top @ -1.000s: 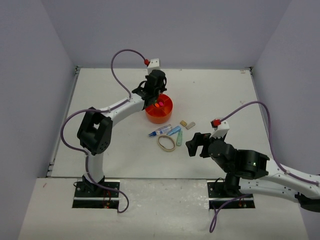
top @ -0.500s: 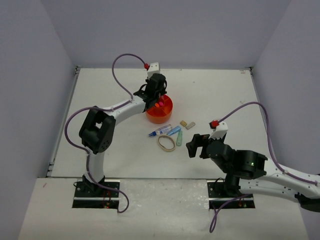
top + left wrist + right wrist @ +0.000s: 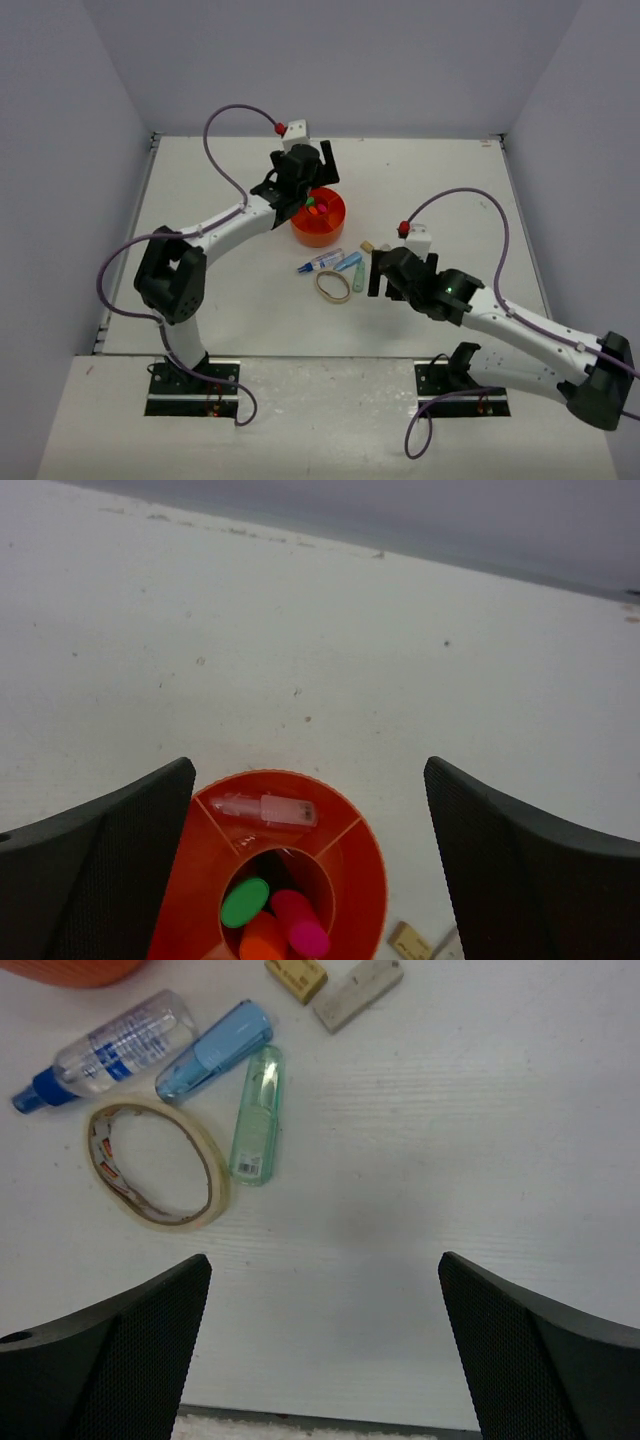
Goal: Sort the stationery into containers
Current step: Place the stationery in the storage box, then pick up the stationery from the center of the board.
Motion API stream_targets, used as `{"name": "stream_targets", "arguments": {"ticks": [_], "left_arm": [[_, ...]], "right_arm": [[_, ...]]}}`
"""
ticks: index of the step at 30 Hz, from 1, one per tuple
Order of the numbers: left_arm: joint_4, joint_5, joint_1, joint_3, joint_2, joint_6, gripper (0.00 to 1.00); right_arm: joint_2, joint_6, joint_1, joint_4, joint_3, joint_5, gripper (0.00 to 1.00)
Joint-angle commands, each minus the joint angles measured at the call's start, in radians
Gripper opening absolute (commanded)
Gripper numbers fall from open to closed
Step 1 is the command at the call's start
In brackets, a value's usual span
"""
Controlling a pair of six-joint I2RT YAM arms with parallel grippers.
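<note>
White desk (image 3: 440,180) between pale walls carries everything. Over its near part hangs the right claw (image 3: 325,1260), fingers spread wide with nothing between them, just short of the loose pile. The pile is a green marker (image 3: 257,1115), a blue marker (image 3: 215,1050) close by its far end, a blue-tipped clear bottle (image 3: 110,1050), a flat tan band (image 3: 155,1165) just beside the green marker, and a tan block (image 3: 296,975) next to a greyer block (image 3: 358,995).

The green marker lies nearest, so I judge it the likely next pick. To do that well, the claw should move forward over the marker's middle and turn so the fingers straddle its narrow width. It should then drop straight down, keeping one finger clear of the band. A slanted approach could roll the marker or nudge the blue one.

Farther back, the left claw (image 3: 308,770) hovers over the orange organizer (image 3: 372,880), also wide apart and empty. The centre cup holds three highlighters, capped green (image 3: 245,902), orange (image 3: 262,938) and pink (image 3: 300,925). A small clear item (image 3: 265,810) lies in the far ring compartment. The compartment to its right shows nothing inside.
</note>
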Motion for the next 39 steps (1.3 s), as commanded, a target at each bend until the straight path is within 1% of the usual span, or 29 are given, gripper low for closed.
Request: {"name": "stream_targets", "arguments": {"ticks": [1, 2, 4, 6, 8, 9, 10, 12, 13, 16, 19, 24, 29, 33, 35, 38, 39], "left_arm": [[-0.013, 0.007, -0.022, -0.003, -0.225, 0.037, 1.00], [-0.041, 0.022, -0.026, -0.009, -0.263, 0.051, 1.00], [-0.088, 0.053, -0.028, -0.052, -0.360, 0.057, 1.00], [-0.098, 0.084, -0.029, -0.111, -0.441, 0.062, 1.00], [-0.100, 0.117, -0.029, -0.198, -0.571, 0.060, 1.00], [-0.100, 0.135, -0.030, -0.275, -0.627, 0.059, 1.00], [-0.104, 0.152, -0.032, -0.334, -0.685, 0.057, 1.00], [-0.115, 0.176, -0.030, -0.421, -0.772, 0.055, 1.00], [-0.118, 0.177, -0.031, -0.426, -0.778, 0.055, 1.00], [-0.192, 0.158, -0.032, -0.521, -0.899, 0.056, 1.00], [-0.222, 0.149, -0.031, -0.569, -0.949, 0.057, 1.00], [-0.230, 0.176, -0.032, -0.615, -0.968, 0.054, 1.00], [-0.230, 0.202, -0.030, -0.627, -0.962, 0.042, 1.00], [-0.221, 0.245, -0.030, -0.622, -0.966, 0.030, 1.00], [-0.217, 0.270, -0.032, -0.617, -0.962, 0.027, 1.00], [-0.189, 0.387, -0.032, -0.607, -0.945, 0.011, 1.00], [-0.161, 0.417, -0.032, -0.610, -0.935, 0.006, 1.00]], "right_arm": [[0.209, 0.025, -0.048, 0.044, 0.107, -0.111, 0.97], [0.270, 0.028, -0.057, 0.052, 0.129, -0.116, 0.96], [0.396, 0.027, -0.066, 0.072, 0.176, -0.119, 0.88], [0.465, 0.024, -0.070, 0.092, 0.202, -0.121, 0.84], [0.541, 0.021, -0.080, 0.108, 0.234, -0.124, 0.79], [0.598, 0.023, -0.088, 0.114, 0.263, -0.123, 0.75], [0.620, 0.025, -0.095, 0.115, 0.284, -0.123, 0.72], [0.668, 0.030, -0.100, 0.115, 0.307, -0.113, 0.69], [0.683, 0.035, -0.100, 0.115, 0.308, -0.111, 0.67], [0.726, 0.047, -0.105, 0.127, 0.313, -0.098, 0.64], [0.757, 0.050, -0.110, 0.137, 0.312, -0.106, 0.61], [0.790, 0.059, -0.117, 0.180, 0.289, -0.125, 0.55], [0.807, 0.068, -0.117, 0.215, 0.254, -0.161, 0.46], [0.766, 0.077, -0.117, 0.246, 0.190, -0.172, 0.31], [0.738, 0.087, -0.116, 0.231, 0.175, -0.150, 0.27], [0.655, 0.107, -0.110, 0.160, 0.161, -0.082, 0.18], [0.603, 0.110, -0.099, 0.139, 0.157, -0.063, 0.16]]}}
